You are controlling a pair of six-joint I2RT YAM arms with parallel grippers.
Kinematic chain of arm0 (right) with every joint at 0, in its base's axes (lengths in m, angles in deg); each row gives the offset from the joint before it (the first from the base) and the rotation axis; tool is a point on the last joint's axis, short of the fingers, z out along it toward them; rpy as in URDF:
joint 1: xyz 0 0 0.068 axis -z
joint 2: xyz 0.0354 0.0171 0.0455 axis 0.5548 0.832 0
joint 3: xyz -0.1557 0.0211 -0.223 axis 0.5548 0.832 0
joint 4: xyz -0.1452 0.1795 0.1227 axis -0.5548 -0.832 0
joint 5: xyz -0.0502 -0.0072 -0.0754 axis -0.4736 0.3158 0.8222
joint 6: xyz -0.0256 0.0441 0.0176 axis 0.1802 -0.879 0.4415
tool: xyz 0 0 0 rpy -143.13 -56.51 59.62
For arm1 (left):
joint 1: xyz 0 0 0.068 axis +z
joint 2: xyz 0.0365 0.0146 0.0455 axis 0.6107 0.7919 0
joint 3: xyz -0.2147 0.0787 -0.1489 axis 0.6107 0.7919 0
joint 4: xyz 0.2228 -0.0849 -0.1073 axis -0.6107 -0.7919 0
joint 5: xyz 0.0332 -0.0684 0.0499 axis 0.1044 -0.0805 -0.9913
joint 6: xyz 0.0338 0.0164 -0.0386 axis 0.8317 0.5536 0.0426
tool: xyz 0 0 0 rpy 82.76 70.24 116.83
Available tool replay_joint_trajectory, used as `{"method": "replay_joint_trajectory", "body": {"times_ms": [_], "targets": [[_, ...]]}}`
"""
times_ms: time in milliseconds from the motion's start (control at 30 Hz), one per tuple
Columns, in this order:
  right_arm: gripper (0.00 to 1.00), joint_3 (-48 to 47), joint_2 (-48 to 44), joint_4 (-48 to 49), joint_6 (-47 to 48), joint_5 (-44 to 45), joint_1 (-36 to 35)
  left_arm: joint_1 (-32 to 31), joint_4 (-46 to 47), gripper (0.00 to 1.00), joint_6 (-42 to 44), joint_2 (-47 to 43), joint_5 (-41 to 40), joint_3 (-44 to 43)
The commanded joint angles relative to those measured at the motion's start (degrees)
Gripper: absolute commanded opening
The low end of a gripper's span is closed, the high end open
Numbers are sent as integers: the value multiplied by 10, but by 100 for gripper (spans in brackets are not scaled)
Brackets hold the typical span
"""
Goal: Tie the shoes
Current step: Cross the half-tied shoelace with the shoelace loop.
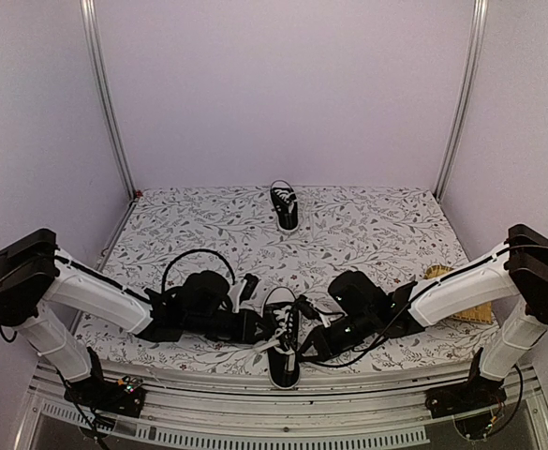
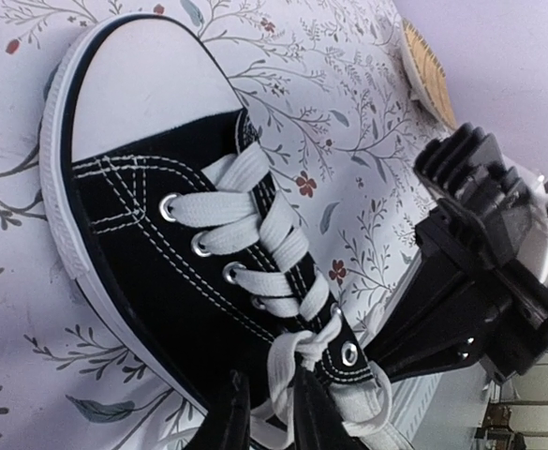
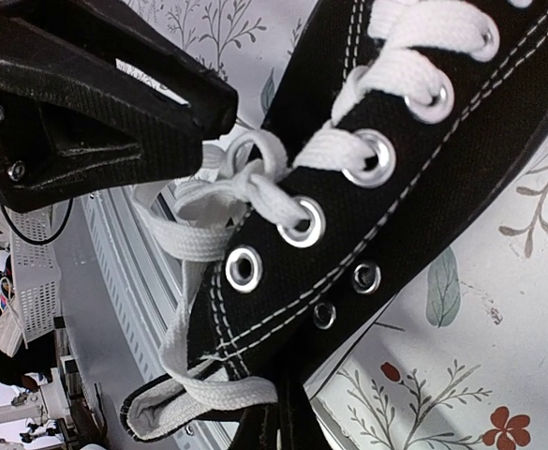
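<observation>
The near shoe [image 1: 282,339] lies at the middle of the worktop's [image 1: 395,234] near edge, heel over the edge, between both arms; the other shoe [image 1: 285,207] stands by the middle of the far edge. The laces [image 2: 255,234] show a crossing at the top eyelets but no bow, so the work looks to be at the first knot. The right tool [image 3: 278,433] is clenched and seems to grasp a strand running into its tips. The left tool [image 2: 272,424] straddles a strand with a narrow gap; whether it pinches is unclear. Next, both ends likely need pulling apart, low and evenly, without dragging the shoe. Both tools' tips are in view, but the far shoe's laces are too small to read.
</observation>
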Motion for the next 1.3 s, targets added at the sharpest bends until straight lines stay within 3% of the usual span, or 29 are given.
{"method": "replay_joint_trajectory", "body": {"times_ms": [0, 733, 833, 1033, 1267], "targets": [[2, -13, 7, 12, -2, -2, -3, -5, 19, 17, -1, 20, 5, -7], [2, -11, 9, 16, -3, -2, -3, -20, 85, 22, -10, 72, 61, -13], [2, -10, 6, 15, -4, -1, -3, -21, 92, 18, -12, 77, 63, -14], [2, -15, -18, 3, -7, 6, -3, -16, 110, 2, -21, 39, 31, 6], [2, -67, -47, -78, 15, 49, -3, 1, 67, 0, -10, 5, 19, 10]]}}
